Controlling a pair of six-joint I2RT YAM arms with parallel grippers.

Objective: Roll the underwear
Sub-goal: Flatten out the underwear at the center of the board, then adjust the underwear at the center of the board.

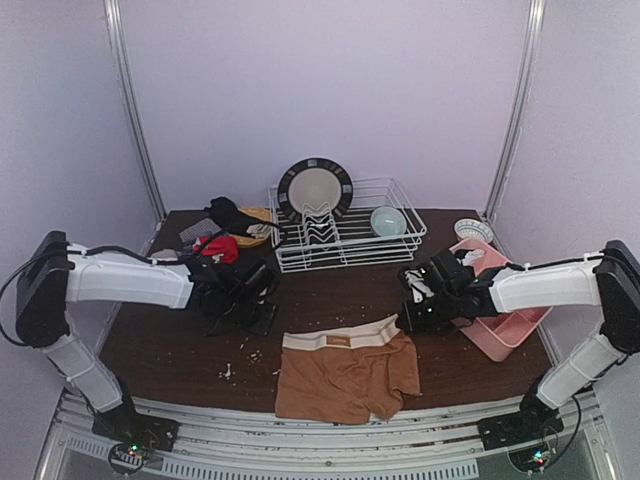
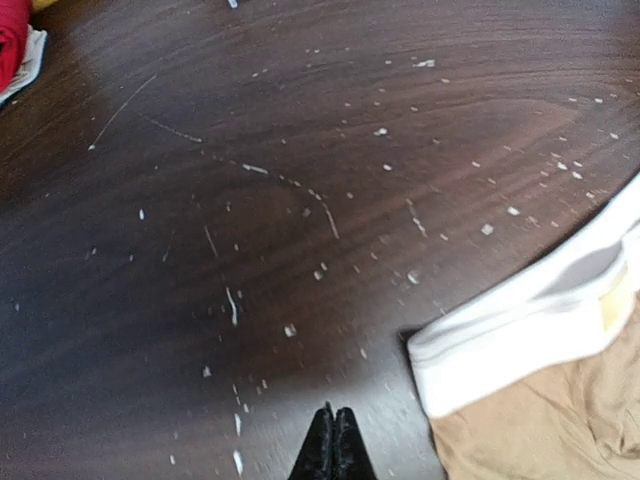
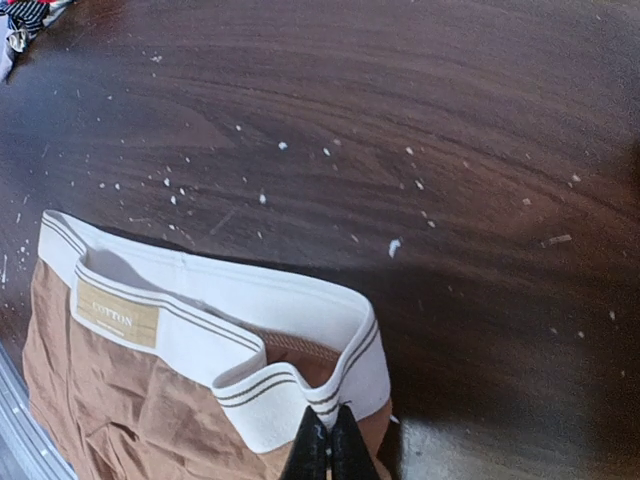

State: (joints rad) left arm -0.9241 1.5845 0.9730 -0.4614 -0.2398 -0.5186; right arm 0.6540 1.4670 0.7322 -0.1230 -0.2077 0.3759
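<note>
The brown underwear (image 1: 345,375) lay flat on the tabletop (image 1: 180,340). The left tool (image 2: 327,445), at its ten o'clock, was pressed together and empty. The right tool (image 3: 325,445), at two o'clock, was pressed together at the waistband (image 3: 200,330).

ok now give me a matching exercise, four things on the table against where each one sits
1 brown underwear
2 plate
3 pink tray
4 red garment

a upright in the wire rack
b far right side of the table
c front middle, spread flat
d back left

Pairs: 1c, 2a, 3b, 4d
</note>
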